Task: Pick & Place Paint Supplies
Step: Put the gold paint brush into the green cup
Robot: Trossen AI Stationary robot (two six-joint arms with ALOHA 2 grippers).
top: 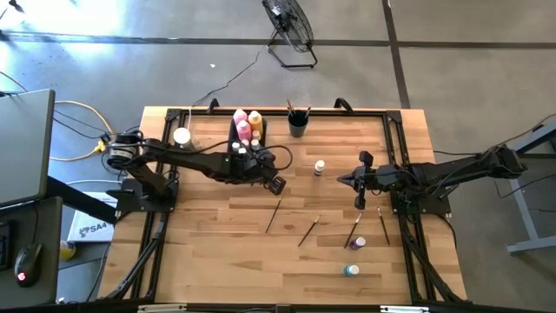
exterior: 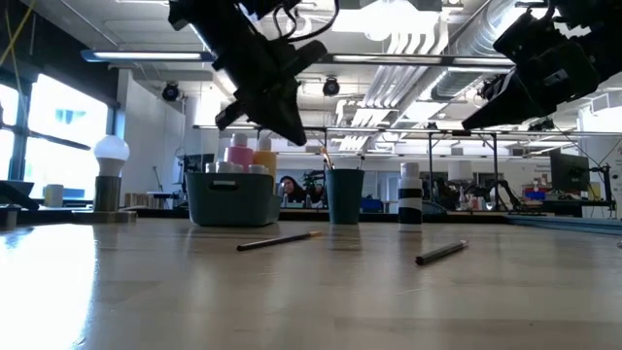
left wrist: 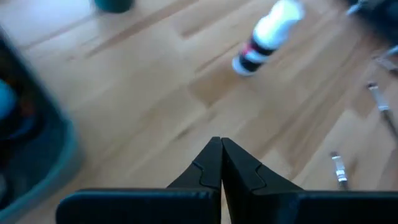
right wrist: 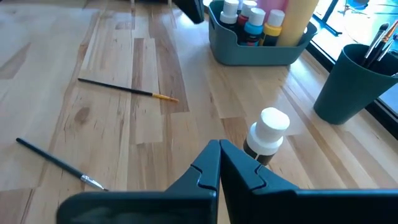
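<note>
A grey-blue bin [top: 246, 132] at the table's far side holds a tall pink bottle [top: 241, 120], a yellow one [top: 255, 119] and small white-capped paint bottles [right wrist: 254, 22]. A dark cup [top: 298, 125] beside it holds brushes. A small dark bottle with a white cap [top: 320, 167] stands upright between my two grippers. Several thin paintbrushes [top: 274, 215] lie flat on the wood nearer the front, with two small bottles [top: 360, 243] among them. My left gripper [top: 278, 184] hovers shut just in front of the bin, holding nothing. My right gripper [top: 342, 180] is shut and holds nothing, to the right of the standing bottle.
A white knob on a round tan base [top: 182, 136] stands left of the bin. A teal bottle [top: 351, 269] lies near the front right. Black frame rails [top: 395, 156] run along the table's sides. Bare wood [top: 217, 243] lies at the front left.
</note>
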